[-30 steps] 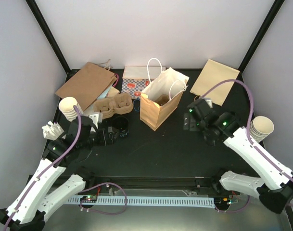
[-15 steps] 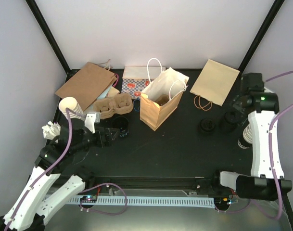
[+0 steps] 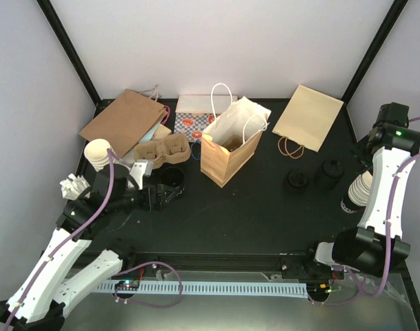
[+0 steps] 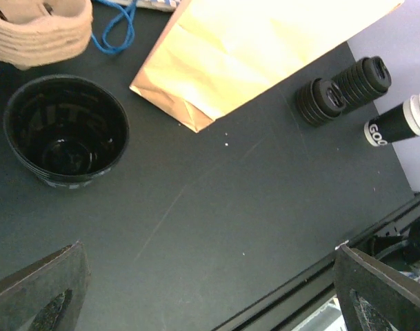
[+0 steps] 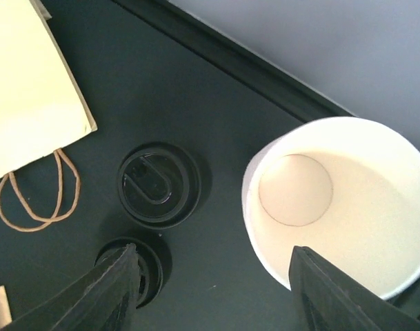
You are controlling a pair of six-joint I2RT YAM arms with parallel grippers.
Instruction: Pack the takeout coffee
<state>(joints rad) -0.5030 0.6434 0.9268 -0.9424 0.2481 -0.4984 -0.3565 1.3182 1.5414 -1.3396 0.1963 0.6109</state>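
Left gripper (image 3: 157,196) agape over black tabletop (image 3: 251,207), pale walls (image 3: 230,41) around

Qty in view: 1 black cup (image 3: 174,181); 2 black lid stacks (image 3: 297,181); 2 white paper cup stacks (image 3: 99,152); 1 upright paper bag (image 3: 222,157); 2 flat paper bags (image 3: 123,121); 1 patterned bag (image 3: 194,118); 1 cardboard tray stack (image 3: 161,152) w/ 2 hollows; 1 white crumpled wad (image 3: 74,186).

Overhead view of whole table (image 3: 237,214); close downward wrist views, black lids (image 4: 341,92) in both
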